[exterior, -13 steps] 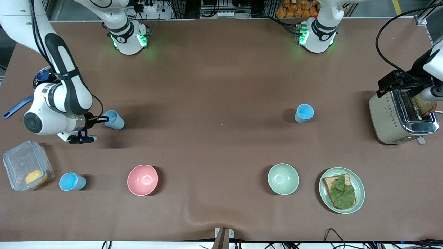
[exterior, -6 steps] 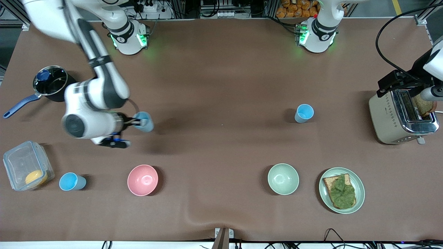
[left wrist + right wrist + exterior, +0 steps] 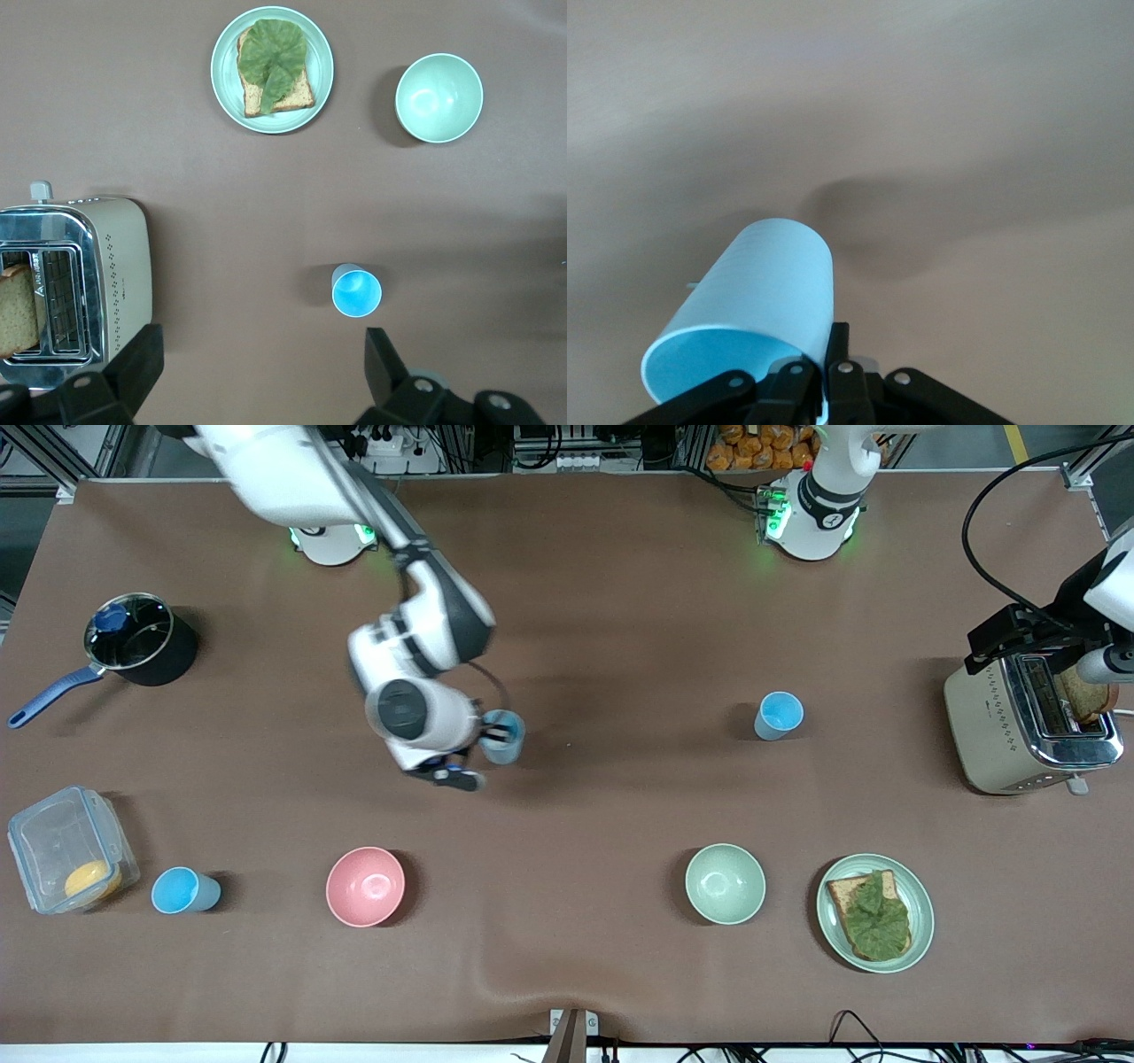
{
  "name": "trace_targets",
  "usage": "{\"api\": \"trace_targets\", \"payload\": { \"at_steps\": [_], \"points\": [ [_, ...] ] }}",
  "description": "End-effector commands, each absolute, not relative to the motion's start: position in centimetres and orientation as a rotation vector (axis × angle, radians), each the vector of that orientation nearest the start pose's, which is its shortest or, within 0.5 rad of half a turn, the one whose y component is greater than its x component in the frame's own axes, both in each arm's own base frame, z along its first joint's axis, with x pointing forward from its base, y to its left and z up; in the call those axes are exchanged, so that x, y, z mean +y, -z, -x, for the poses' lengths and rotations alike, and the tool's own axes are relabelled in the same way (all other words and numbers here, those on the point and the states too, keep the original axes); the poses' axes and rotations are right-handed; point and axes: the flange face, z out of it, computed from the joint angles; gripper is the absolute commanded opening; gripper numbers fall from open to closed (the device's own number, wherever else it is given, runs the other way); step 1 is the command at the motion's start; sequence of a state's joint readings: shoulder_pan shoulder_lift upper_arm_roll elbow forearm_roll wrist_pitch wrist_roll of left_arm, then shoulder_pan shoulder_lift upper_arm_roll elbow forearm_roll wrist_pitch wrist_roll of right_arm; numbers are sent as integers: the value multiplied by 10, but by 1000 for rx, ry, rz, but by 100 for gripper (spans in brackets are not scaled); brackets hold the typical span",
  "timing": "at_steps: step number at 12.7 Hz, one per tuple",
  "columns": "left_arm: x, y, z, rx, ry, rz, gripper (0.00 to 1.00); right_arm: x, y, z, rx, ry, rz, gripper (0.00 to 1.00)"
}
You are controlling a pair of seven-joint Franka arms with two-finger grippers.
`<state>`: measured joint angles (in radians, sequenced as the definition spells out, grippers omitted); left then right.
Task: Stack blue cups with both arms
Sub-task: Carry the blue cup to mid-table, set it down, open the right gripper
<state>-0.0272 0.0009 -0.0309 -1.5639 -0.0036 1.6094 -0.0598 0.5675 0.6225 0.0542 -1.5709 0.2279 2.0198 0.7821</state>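
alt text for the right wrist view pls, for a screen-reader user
The right gripper is shut on the rim of a pale blue cup, carried in the air over the bare brown table. The cup's shadow falls on the table below it, and nothing else shows.

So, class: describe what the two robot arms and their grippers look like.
Both arms are glossy white with black bands; the right arm has a round black joint cap. Both bases glow green. A black cable loops at the right gripper; the left gripper has black, wedge-shaped fingers.

blue cup mid-span, bowls (image 3: 365, 886) nearer front camera
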Motion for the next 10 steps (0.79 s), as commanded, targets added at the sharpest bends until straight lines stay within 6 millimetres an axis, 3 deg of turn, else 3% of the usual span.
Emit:
{"api": "trace_targets", "payload": {
  "at_steps": [1, 6, 10],
  "points": [
    [-33, -635, -556, -34, 64, 3159, 100, 461, -252, -550, 477, -374, 2954, 0],
    [-33, -635, -556, -32, 64, 3159, 100, 526, -236, -515, 522, -367, 2760, 0],
    [-33, -635, -556, -32, 64, 3159, 100, 537, -226, -505, 514, -361, 2755, 0]
  ]
}}
